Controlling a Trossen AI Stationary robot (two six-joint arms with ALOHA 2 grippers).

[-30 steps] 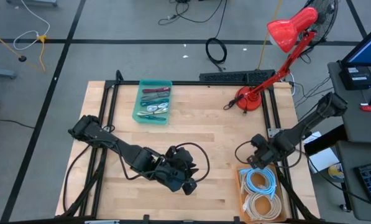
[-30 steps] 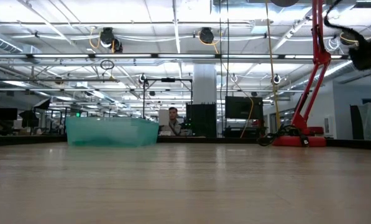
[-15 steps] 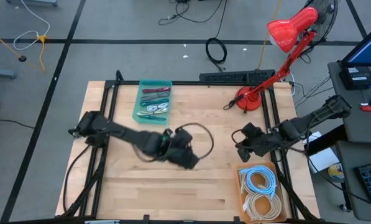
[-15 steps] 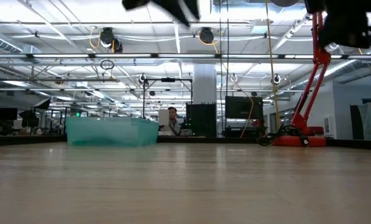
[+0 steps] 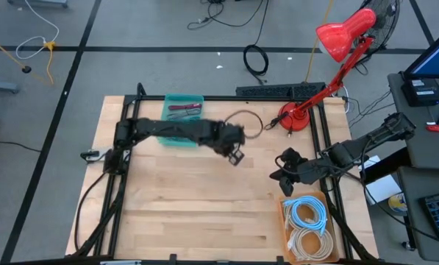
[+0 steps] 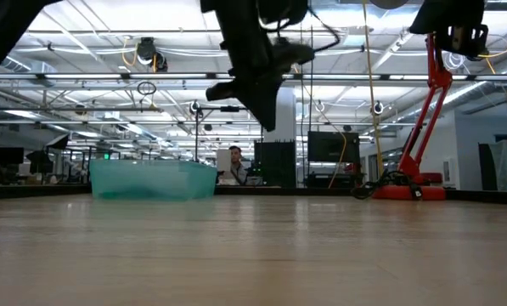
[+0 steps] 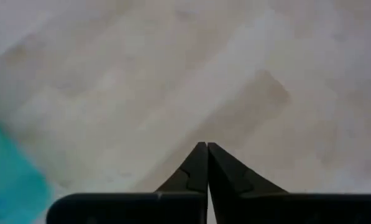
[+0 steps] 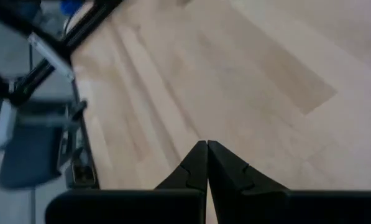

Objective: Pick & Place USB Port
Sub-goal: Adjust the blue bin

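Note:
My left gripper (image 5: 236,156) hangs shut above the bare wood right of the teal bin (image 5: 181,110); its arm crosses the bin's near half. The left wrist view shows its fingers (image 7: 207,147) closed over plain table, with the bin's teal edge (image 7: 11,180) at one side. The bin holds several small tools and cables, and I cannot pick out a USB port among them. My right gripper (image 5: 276,175) is shut and empty above the table, just beyond the cable box (image 5: 307,228). In the low view both grippers, left (image 6: 261,110) and right (image 6: 457,30), hang well above the table.
A red desk lamp (image 5: 300,118) stands at the far right corner, its head reaching past the table. The wooden box at the near right corner holds a blue and a white coiled cable. Black frame rails (image 5: 123,169) run along the left and right sides. Bare wood (image 5: 204,213) fills the near middle.
My left arm has swung from the near middle of the table toward the far edge and slightly right, ending beside the teal bin, now shut. My right gripper has moved from above the cable box toward the table's left and far side.

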